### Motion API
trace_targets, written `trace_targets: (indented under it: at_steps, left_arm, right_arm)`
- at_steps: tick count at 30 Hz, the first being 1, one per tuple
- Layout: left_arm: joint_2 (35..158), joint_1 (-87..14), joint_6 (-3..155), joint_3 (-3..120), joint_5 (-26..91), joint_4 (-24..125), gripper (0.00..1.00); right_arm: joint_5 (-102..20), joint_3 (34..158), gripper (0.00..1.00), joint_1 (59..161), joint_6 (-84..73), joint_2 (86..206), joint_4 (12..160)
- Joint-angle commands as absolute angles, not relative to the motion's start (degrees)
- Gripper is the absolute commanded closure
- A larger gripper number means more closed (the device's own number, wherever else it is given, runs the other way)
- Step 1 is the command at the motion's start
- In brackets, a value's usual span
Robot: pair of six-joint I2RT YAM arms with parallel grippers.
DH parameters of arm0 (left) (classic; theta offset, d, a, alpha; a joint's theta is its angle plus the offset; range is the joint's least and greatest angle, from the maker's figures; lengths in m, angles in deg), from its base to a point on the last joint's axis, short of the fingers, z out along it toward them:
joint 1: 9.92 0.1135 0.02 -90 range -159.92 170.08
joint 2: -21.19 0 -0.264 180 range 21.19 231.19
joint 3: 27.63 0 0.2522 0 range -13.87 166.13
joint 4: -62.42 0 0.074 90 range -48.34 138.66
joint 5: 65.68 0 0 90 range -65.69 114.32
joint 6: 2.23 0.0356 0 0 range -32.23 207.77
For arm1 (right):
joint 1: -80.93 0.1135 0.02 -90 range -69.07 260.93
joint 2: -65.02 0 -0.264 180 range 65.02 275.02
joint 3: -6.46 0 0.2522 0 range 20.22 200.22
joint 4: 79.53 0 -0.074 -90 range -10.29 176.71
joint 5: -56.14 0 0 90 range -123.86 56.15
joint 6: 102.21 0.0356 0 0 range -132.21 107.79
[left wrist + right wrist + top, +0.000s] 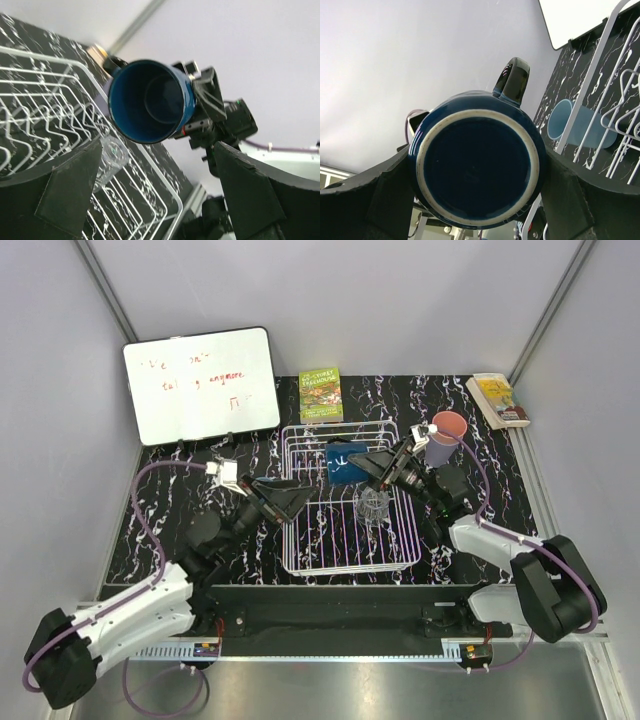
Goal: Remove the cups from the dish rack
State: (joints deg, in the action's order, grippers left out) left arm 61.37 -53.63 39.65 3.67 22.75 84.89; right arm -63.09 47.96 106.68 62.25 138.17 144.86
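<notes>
Pinching the dark blue cup (147, 100) across its body, the right hand (368, 465) holds it sideways in the air over the far half of the dish rack (350, 570). The cup's base faces the right wrist and its mouth faces the left hand (288, 502), which hovers spread and empty at the rack's left side. The cup looks like glazed ceramic, with a loop handle and a bare foot ring, so it is probably heavier than plastic, rigid, slick under the pads and liable to chip if dropped. A firm squeeze low on the wall seems safest, with the handle or rim as the other possible holds. The clear glass (372, 508) rests inside the rack toward its right side; it is fragile and best gripped across its facets. The salmon-pink cup (447, 430) stands on the tabletop (400, 400) just off the rack's far right corner. The light blue cup (570, 130) stands upright just outside the rack's left side.
</notes>
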Motion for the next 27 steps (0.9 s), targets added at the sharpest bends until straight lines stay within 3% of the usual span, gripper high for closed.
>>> trace_targets:
  at_steps: [1,17,27]
  left_arm:
    - [65.21,-53.43,40.22,8.36,32.22,92.17,0.01]
    - [74.09,-53.69,41.19,12.76,35.91,94.36,0.06]
    - [79.89,-56.07,42.51,15.83,36.71,94.36,0.18]
  right_arm:
    - [-66.46,50.45,1.00,106.77,64.44,137.36,155.98]
    - [-67.87,51.42,1.00,106.94,61.01,136.48,149.91]
    - [-68.92,52.82,1.00,108.79,58.64,136.21,146.66]
